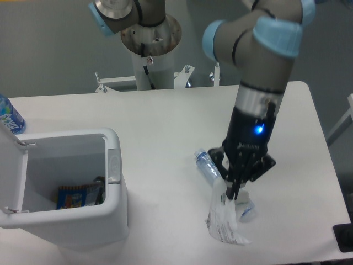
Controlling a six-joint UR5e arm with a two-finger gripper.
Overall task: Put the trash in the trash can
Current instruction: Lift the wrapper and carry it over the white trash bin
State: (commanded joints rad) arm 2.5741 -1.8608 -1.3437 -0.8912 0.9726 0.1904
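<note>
The white rectangular plastic trash can (113,165) stands open at left; right of it the crushed clear bluish bottle (208,163) lies on the table; the gripper (230,190), jaws pinching its top edge, dangles the flat clear-white printed wrapper (223,223); it looks light, limp and slippery.

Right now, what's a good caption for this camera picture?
Gripper lifts the wrapper above the crushed bottle, trash can open.

1. The wrapper (223,223) hangs from the gripper (232,193), below it.
2. The crushed bottle (212,168) lies on the table (160,121), under and beside the gripper.
3. The trash can (66,185) stands far to the gripper's left, lid open.
4. Another bottle (8,115) stands behind the trash can.
</note>
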